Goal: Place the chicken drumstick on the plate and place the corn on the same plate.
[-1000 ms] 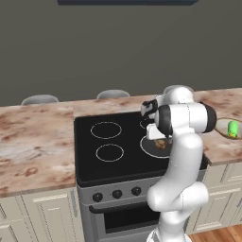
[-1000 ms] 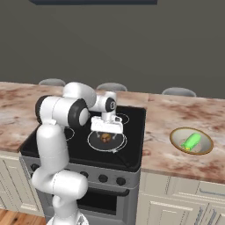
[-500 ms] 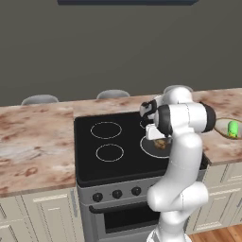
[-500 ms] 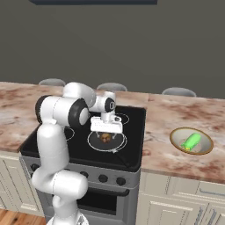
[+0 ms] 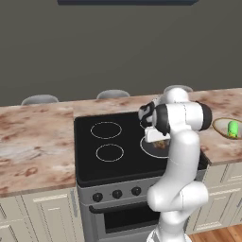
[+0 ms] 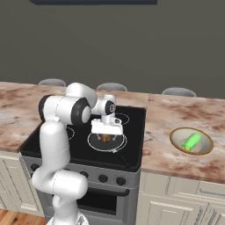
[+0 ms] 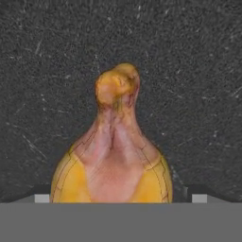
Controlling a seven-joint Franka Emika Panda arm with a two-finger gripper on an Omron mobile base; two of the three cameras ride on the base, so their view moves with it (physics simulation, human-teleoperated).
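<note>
The chicken drumstick (image 7: pixel 113 142), golden-brown and lumpy, lies in a dark frying pan (image 6: pixel 93 141) on the stove's front right burner. My gripper (image 7: pixel 120 198) hangs low over the pan, open, with one fingertip (image 7: pixel 42 198) on each side of the meat's thick end. From the base cameras the gripper (image 5: pixel 159 141) (image 6: pixel 106 134) covers most of the drumstick (image 5: pixel 161 144) (image 6: pixel 106 138). The green corn (image 6: pixel 191 141) (image 5: pixel 232 128) rests in a tan-rimmed bowl (image 6: pixel 176 136) (image 5: pixel 218 124) on the counter to the right. The plate is out of view.
The black cooktop (image 5: pixel 106 139) has two free burners on its left side. The pan's handle (image 6: pixel 117 152) points toward the stove's front edge. Marbled counter (image 6: pixel 176 162) runs on both sides, and grey stool backs (image 6: pixel 111 86) stand behind it.
</note>
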